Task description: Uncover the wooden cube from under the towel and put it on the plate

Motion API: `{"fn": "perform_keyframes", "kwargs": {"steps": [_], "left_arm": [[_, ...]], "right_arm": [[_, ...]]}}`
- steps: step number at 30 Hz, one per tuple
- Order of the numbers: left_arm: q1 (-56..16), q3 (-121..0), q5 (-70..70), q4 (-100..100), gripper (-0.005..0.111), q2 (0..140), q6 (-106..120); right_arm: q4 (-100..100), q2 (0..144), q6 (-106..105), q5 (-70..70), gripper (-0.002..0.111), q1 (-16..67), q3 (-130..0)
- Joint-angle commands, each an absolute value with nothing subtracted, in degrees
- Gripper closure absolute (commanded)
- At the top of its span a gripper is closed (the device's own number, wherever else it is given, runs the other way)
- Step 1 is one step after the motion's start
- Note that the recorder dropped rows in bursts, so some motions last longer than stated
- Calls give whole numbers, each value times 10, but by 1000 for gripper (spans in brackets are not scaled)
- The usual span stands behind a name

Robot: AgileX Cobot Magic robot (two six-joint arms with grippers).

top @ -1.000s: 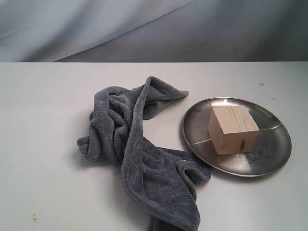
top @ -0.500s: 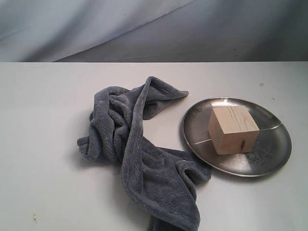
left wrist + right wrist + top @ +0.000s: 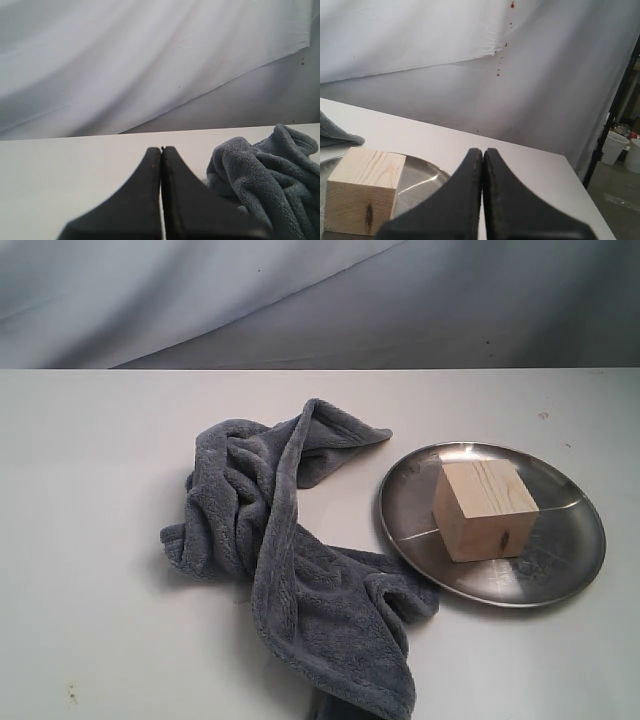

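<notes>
The pale wooden cube (image 3: 483, 509) with a dark knot mark rests on the shiny steel plate (image 3: 560, 560) at the right of the table. Left of the plate the dark blue-grey towel (image 3: 290, 550) lies crumpled, its lower corner touching the plate's rim. Neither gripper shows in the exterior view. In the left wrist view my left gripper (image 3: 161, 149) is shut and empty, with the towel (image 3: 265, 175) beside it. My right gripper (image 3: 483, 150) is likewise shut on nothing, and the cube (image 3: 362, 190) sits on the plate (image 3: 422, 177) off to its side.
A pale draped backdrop (image 3: 320, 300) hangs behind the white table (image 3: 100, 490). Past the table's edge, the right wrist view shows a black stand (image 3: 612, 110) and white buckets (image 3: 612, 145) on the floor.
</notes>
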State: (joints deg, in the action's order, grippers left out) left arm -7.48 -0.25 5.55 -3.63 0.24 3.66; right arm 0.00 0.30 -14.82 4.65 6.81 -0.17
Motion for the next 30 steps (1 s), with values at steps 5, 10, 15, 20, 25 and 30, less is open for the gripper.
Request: {"fn": "perform_keyframes", "kwargs": {"steps": [5, 10, 15, 20, 25, 30], "left_arm": [[-74, 0, 49, -38, 107, 0, 35], [-74, 0, 49, -38, 107, 0, 35], [-74, 0, 49, -38, 107, 0, 35], [-74, 0, 49, -38, 107, 0, 35], [-74, 0, 49, -38, 107, 0, 35], [-74, 0, 49, -38, 107, 0, 35]], "right_arm": [[23, 0, -153, 33, 108, 64, 0], [26, 0, -152, 16, 108, 68, 0], [45, 0, -150, 9, 108, 68, 0], [56, 0, -150, -4, 108, 68, 0], [57, 0, -148, 4, 108, 68, 0], [57, 0, -146, 8, 108, 68, 0]]}}
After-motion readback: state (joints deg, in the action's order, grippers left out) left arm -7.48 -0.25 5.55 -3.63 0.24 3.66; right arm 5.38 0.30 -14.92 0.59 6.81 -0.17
